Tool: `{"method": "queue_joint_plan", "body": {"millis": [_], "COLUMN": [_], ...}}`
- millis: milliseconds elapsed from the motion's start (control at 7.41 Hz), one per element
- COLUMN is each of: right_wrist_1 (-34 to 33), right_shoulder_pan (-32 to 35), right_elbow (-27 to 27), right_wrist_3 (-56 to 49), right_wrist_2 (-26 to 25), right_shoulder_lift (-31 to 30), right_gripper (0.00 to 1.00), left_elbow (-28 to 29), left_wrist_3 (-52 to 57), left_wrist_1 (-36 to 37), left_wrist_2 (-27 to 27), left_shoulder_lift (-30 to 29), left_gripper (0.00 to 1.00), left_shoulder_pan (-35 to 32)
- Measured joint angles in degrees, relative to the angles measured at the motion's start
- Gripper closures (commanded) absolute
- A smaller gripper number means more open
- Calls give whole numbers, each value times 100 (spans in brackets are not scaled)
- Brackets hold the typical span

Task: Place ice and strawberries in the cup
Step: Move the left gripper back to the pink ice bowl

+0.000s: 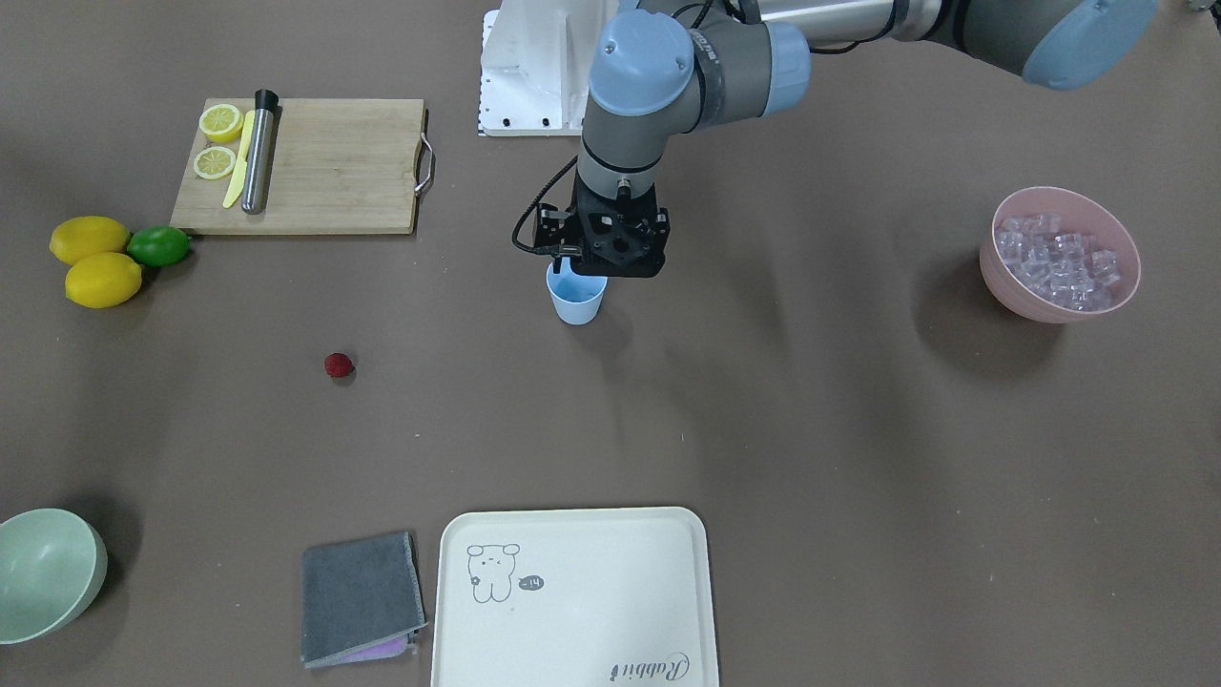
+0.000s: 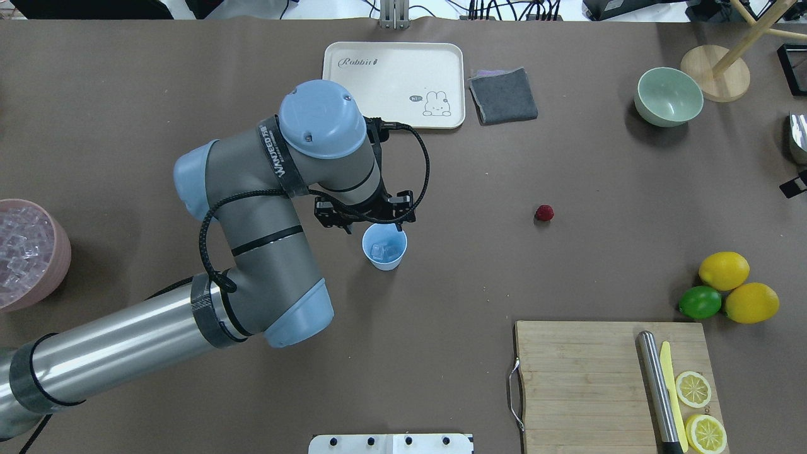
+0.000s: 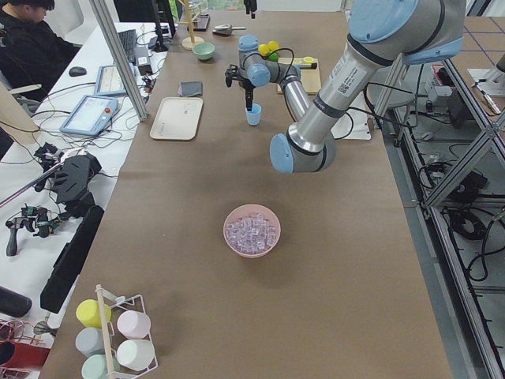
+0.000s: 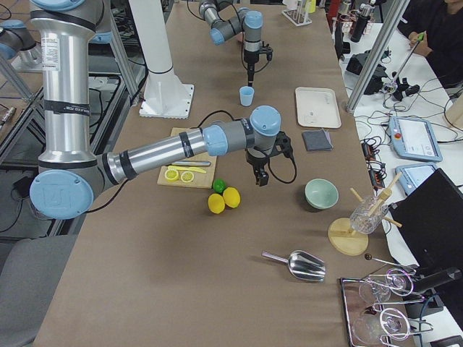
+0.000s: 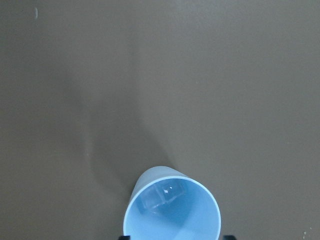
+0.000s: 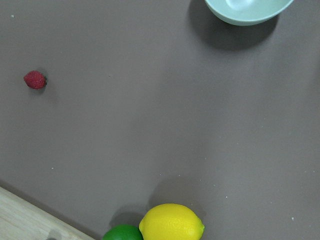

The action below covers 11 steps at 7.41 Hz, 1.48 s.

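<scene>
"Where is the blue cup [image 4: 247, 95]?"
"Far down the surface [image 4: 166, 289], right under the far arm's left tool [image 4: 250, 79]."
"And the big near arm?"
"Its right tool [image 4: 260, 179] hangs near two lemons [image 4: 216, 204] and a lime [image 4: 218, 186]."

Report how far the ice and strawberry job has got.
Done: clear ice lies in the cup. In hand: the left gripper hangs open just over the cup's rim, holding nothing. Left: the strawberry lies on the table, apart from the cup, untouched. The right gripper hovers near the lemons, open and empty. More cubes sit in the pink bowl.
</scene>
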Motion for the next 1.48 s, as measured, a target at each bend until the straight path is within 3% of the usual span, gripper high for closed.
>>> {"method": "queue_joint_plan", "body": {"millis": [270,539,1214,1484], "right_wrist_1": [0,0,0,0], "right_shoulder_pan": [0,0,-6,-7], "right_elbow": [-3,-1,-16,-10], "right_wrist_3": [0,-7,-47,-35], "right_wrist_2": [-5,-9,-18,-10], "right_shoulder_lift": [5,10,5,1], "right_gripper": [0,0,0,0], "left_elbow": [-822,-1247,-1464,-1449], "left_wrist_3": [1308,2781,6059,6726], "left_wrist_1": [55,59,-278,-449], "left_wrist_2": [-20,-259,-539,-707], "left_shoulder_lift": [1082,2033,4320,4921], "left_gripper": [3,2,2,2], "left_shoulder_pan": [-412,-980,-2617,-3043]}}
